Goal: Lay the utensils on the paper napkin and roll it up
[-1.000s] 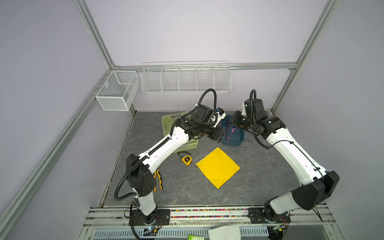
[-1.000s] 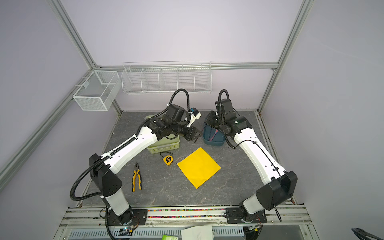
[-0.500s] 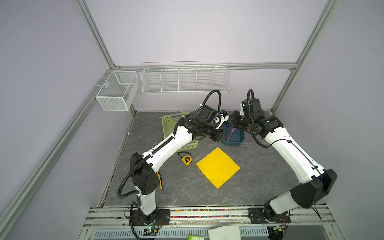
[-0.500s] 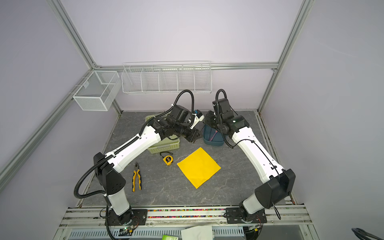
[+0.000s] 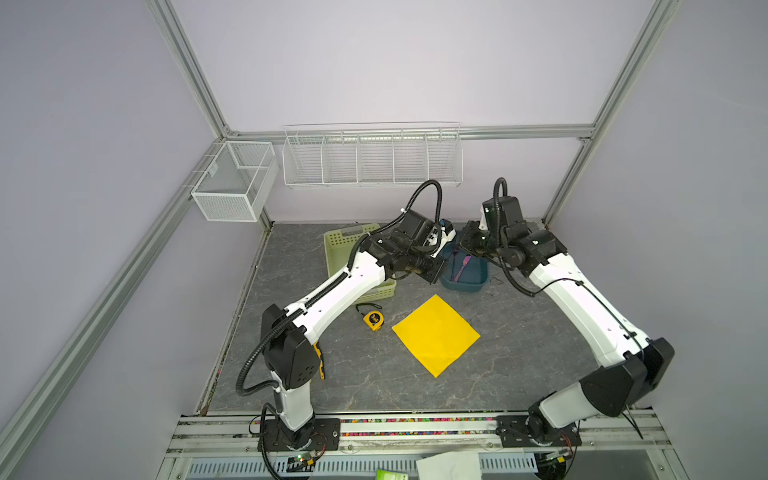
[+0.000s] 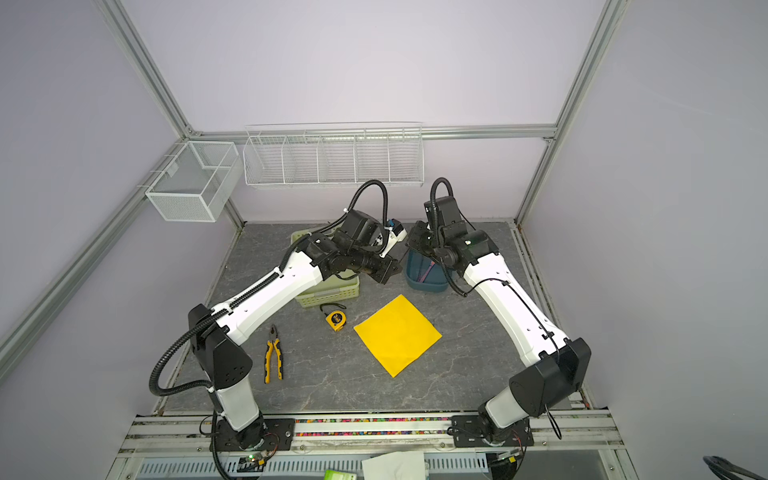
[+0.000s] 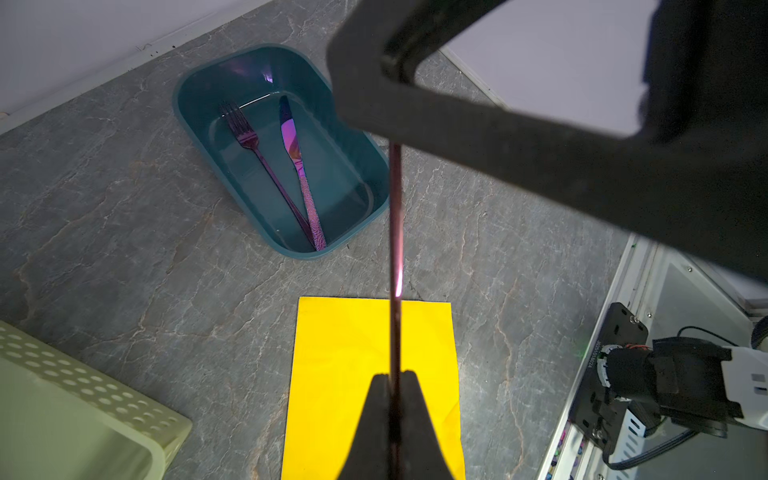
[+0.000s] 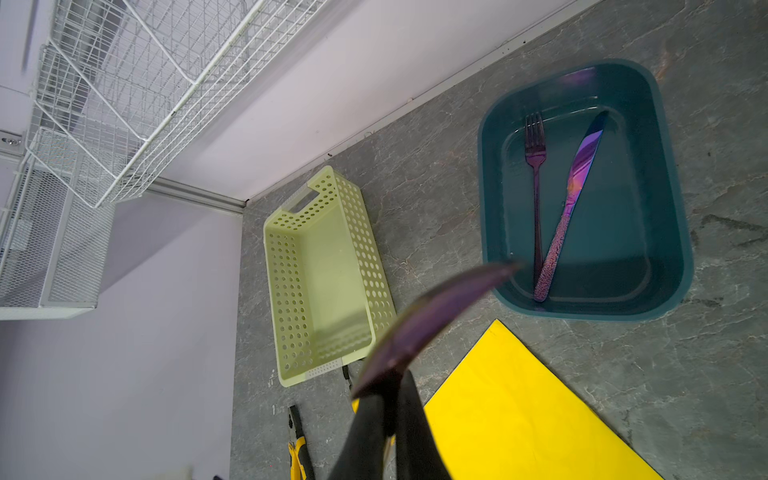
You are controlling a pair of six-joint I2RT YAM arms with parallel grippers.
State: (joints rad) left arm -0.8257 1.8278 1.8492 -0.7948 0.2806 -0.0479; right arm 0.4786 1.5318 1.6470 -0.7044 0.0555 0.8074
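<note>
- Left wrist view: at the bottom middle of the frame, the left gripper (image 7: 394,380) has its fingers pinched tight on the thin handle of the spoon (image 7: 395,232). The handle runs straight up the frame into the dark bulk of the other arm.
- Right wrist view: low in the centre, the right gripper (image 8: 390,386) has its fingers closed together on the neck of the same spoon. The purple bowl sticks out toward the middle of the frame.
- Both arms grip the one spoon in the air, which looks to me like a hand-over.
- The fork (image 7: 253,145) and the knife (image 7: 297,166) lie in the blue tub (image 7: 224,75), at the upper left of the left wrist view. Their handle ends meet.
- The yellow napkin (image 7: 345,374) lies flat on the table at the lower middle of that view, near the tub. Nothing lies on it.
- As I judge it, the task is barely begun. One utensil is lifted, none is laid on the napkin, two wait in the tub, and the rolling is not yet started.
</note>
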